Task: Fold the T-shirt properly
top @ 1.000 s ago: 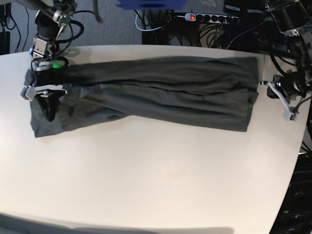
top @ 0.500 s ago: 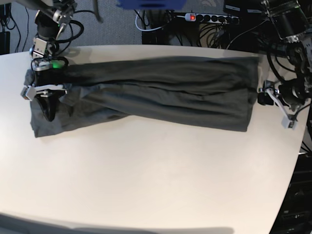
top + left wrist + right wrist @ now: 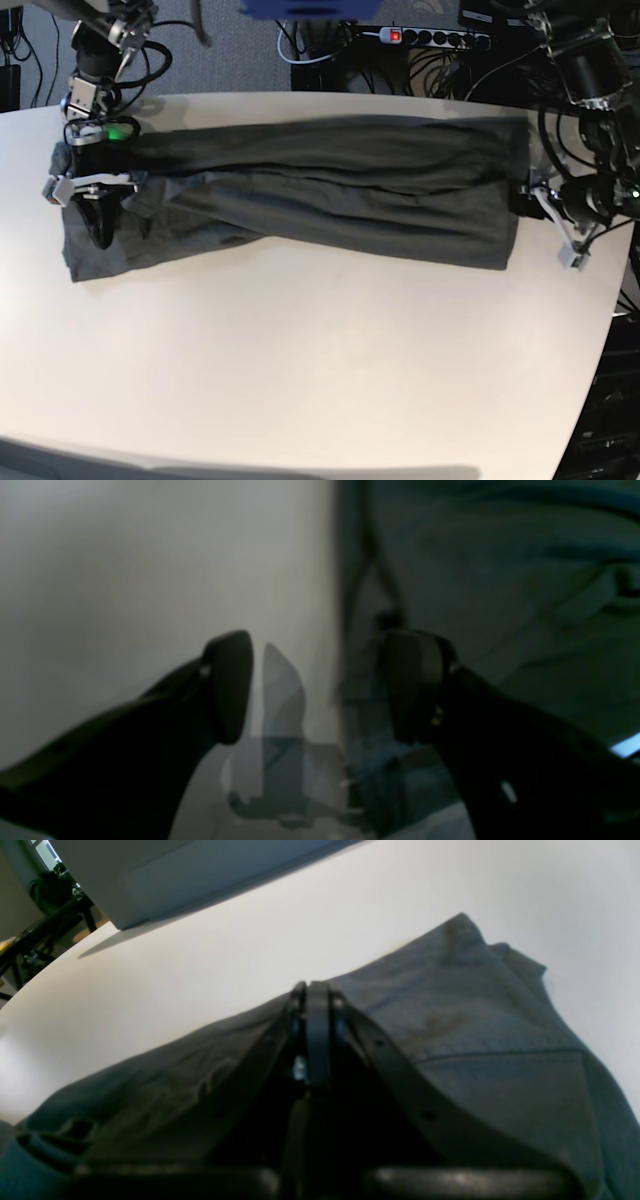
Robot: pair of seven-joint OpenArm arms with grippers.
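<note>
Leftmost in the base view, the right hand (image 3: pixel 98 236) rests with its fingers pressed together on the sleeve end of the T-shirt (image 3: pixel 330 195); whether cloth is pinched between them cannot be told. Across the white counter (image 3: pixel 320 360), the dark grey T-shirt lies folded lengthwise into a long band running from that hand toward the right edge. Just beside its far end the left hand (image 3: pixel 548 215) stands with fingers spread wide, holding nothing, over the cloth's edge.
</note>
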